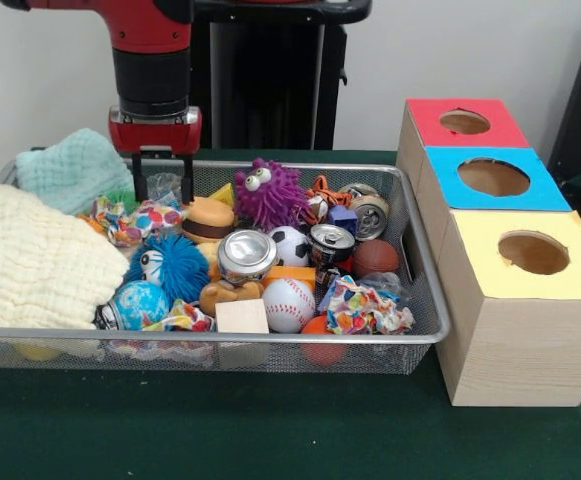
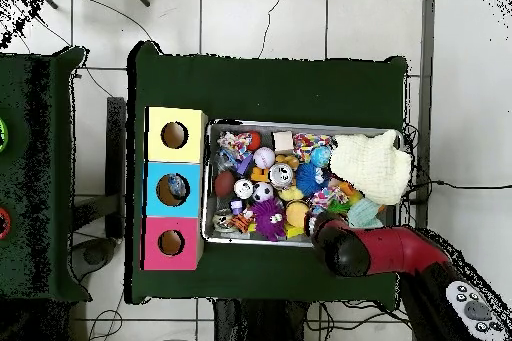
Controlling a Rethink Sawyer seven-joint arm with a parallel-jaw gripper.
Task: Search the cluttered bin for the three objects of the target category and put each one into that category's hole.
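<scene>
Three wooden boxes [image 1: 510, 290] with holes stand right of the mesh bin [image 1: 425, 300], cream cloth [image 1: 30, 265] filling its left, cans [image 1: 247, 255] and balls [image 1: 288, 304] mid-frame, gripper [image 1: 162, 188] empty, fingers fully open, upper left

Bin [image 1: 425, 300]: on the bench [image 1: 270, 430], mid-bench.
Boxes [image 1: 510, 330]: in a row touching the bin's right side.
Cloths [image 1: 30, 260]: in the bin's left end.
Toys, cans [image 1: 247, 252]: crowding the rest.
</scene>
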